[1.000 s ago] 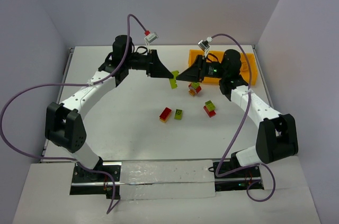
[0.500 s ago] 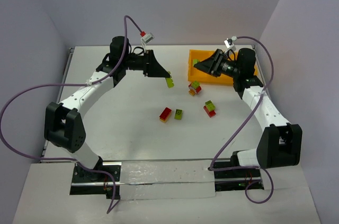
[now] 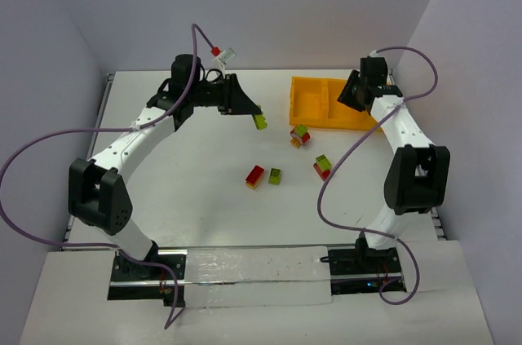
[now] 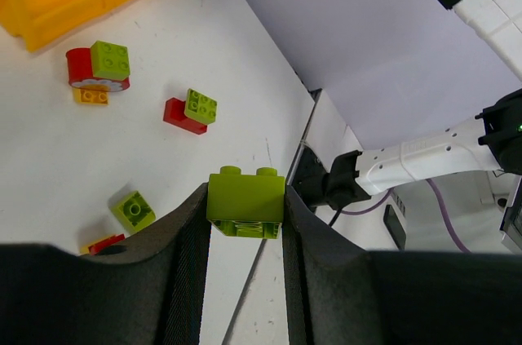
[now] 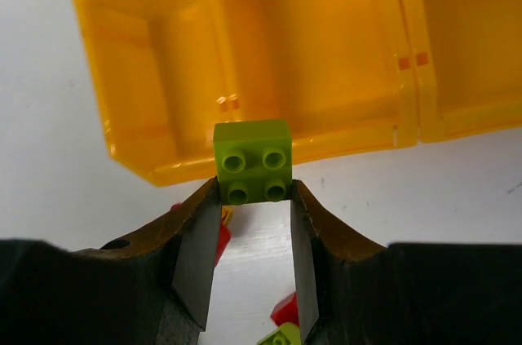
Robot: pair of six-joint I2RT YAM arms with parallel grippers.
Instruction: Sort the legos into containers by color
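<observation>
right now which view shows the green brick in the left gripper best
Left wrist: the lime brick sits large, clamped in the left gripper. Top external shows only a speck; right wrist misses it.

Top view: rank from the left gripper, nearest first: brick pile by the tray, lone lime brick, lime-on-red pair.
1. Brick pile, just right of the left gripper.
2. Lone lime brick, mid-table, toward the bases.
3. Lime-on-red pair, farthest right.

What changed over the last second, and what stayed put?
The right pincer swung away from the left pincer, back to the right to the tray, carrying a lime brick. The left pincer drew back slightly, keeping its own lime brick. The loose bricks on the table did not move.
</observation>
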